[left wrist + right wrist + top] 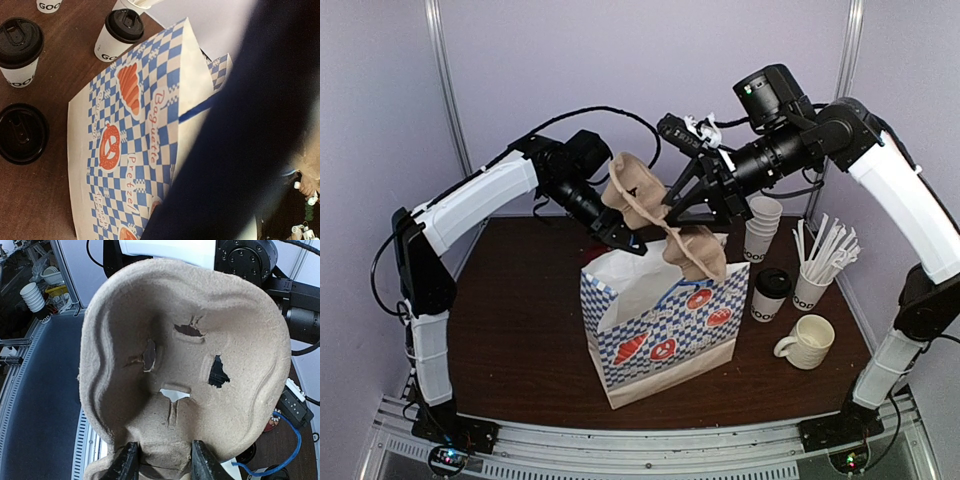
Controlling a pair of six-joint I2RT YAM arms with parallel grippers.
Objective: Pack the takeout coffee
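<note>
**Operator:** Where is the carrier, and what holds it?

**Technician:** The carrier [632, 188] hangs in the air, steeply tilted, just above the open mouth of the bag [660, 330]. The bag stands upright on the bench [520, 330]. The right jaws pinch the carrier's narrow middle, one finger on each side. The left jaws are pressed together close to the carrier and the bag mouth. Whether they pinch anything cannot be told.

**Operator:** Describe the carrier.

**Technician:** It is brown moulded pulp with a rough, matte surface. In the right wrist view the carrier [185, 360] shows a rounded, hollow shell with several ragged slots torn through its wall.

**Operator:** How will it handle?

**Technician:** Judged light and fairly stiff, but easy to crush. The rough surface should resist slipping. The slots are probable tear points.
1. Take hold at the thick outer rim.
2. Do not squeeze across a hollow.
3. Expect the rim to snag on the bag's thin paper edge.

**Operator:** And the cups?

**Technician:** The cups [119, 35] are white paper with black lettering and black dome lids. They stand on the bench beside the bag, apart from the carrier. The walls probably yield under pressure, and a lid may pop off. Take hold around the body, below the lid.
</note>
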